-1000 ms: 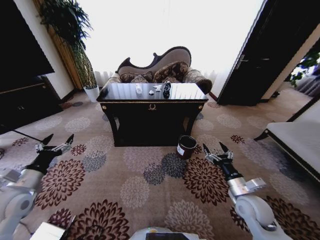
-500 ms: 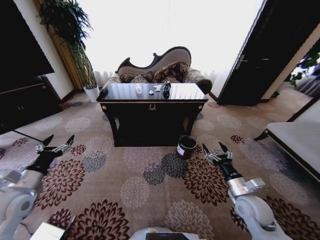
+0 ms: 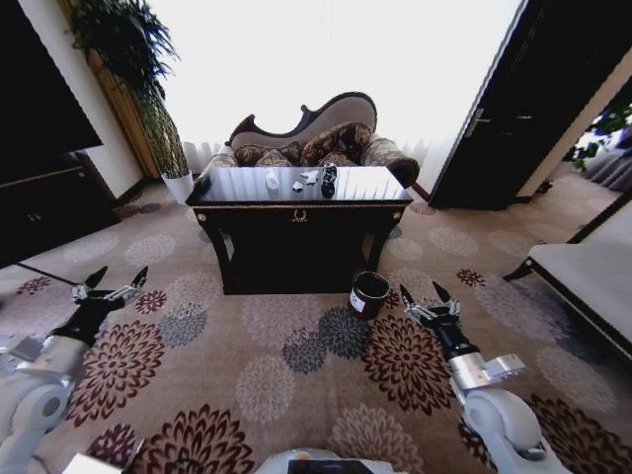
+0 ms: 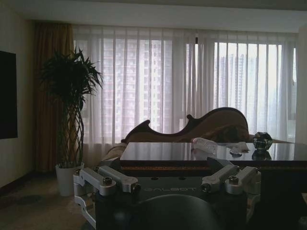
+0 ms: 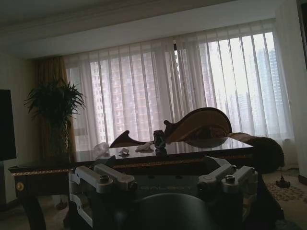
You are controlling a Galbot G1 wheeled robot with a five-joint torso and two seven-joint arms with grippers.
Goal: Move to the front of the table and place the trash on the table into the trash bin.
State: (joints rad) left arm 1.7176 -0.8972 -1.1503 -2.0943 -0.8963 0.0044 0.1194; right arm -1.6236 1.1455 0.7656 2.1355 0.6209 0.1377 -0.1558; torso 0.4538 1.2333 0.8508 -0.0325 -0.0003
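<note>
The left gripper (image 3: 111, 284) hovers high above the patterned carpet (image 3: 267, 375) at the robot's left, fingers spread apart and holding nothing. The right gripper (image 3: 429, 299) hangs the same way at the robot's right, released and empty, just beside the trash bin (image 3: 368, 293).

The trash bin stands upright on the carpet near the front right leg of the worktop (image 3: 296, 205), its open mouth tilted slightly toward the camera and a white label on its side.

The worktop is a glossy black rectangle with its long axis running across the head view, a small gold emblem (image 3: 299, 215) centred on the front rail. On its top lies the trash: a clear crushed bottle (image 3: 273, 179) lying on its side, long axis pointing roughly from the front edge toward the back; white paper scraps (image 3: 304, 180) to its right; and a dark crumpled can (image 3: 329, 179) standing farther right.

Behind the worktop sits a curved-back sofa (image 3: 316, 138). A potted plant (image 3: 148, 89) stands at the back left by bright curtains.
</note>
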